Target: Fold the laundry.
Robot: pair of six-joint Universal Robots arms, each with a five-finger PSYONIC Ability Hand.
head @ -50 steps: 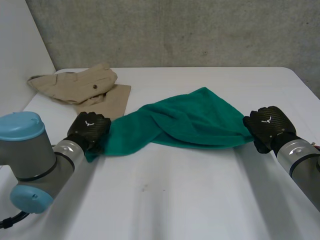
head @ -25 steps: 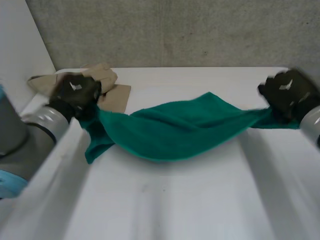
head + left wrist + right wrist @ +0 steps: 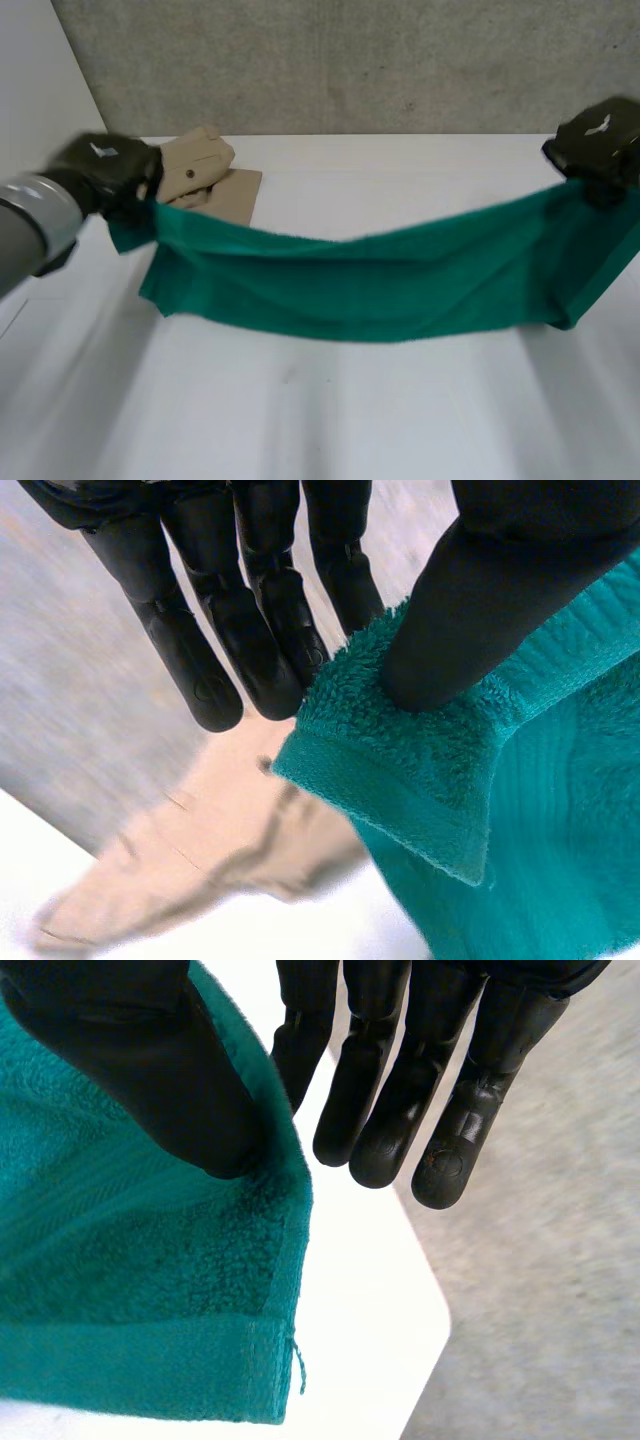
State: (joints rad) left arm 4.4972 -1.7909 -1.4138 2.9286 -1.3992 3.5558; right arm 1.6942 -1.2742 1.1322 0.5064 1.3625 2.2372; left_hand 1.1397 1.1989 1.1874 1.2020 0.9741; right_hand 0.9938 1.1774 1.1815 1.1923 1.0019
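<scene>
A green towel (image 3: 380, 290) is held up over the white table (image 3: 330, 430), stretched between the two hands and sagging a little in the middle; whether its lower edge touches the table cannot be told. One upper corner is pinched by the left hand (image 3: 105, 170): in the left wrist view the thumb (image 3: 470, 610) is pressed into the pile against nearly straight fingers (image 3: 250, 630) lying close together. The opposite upper corner is taken by the right hand (image 3: 600, 145) in the same manner, thumb (image 3: 170, 1080) on the cloth and fingers (image 3: 400, 1090) side by side behind it. A beige garment (image 3: 205, 175) lies crumpled on the table behind the left hand, apart from the towel. The step in hand is judged to be the spreading of the towel before the first fold. For the next move, a further raising of both corners would be called for, before the towel is laid flat and unwrinkled, with the pinches not released early and the beige garment avoided.
</scene>
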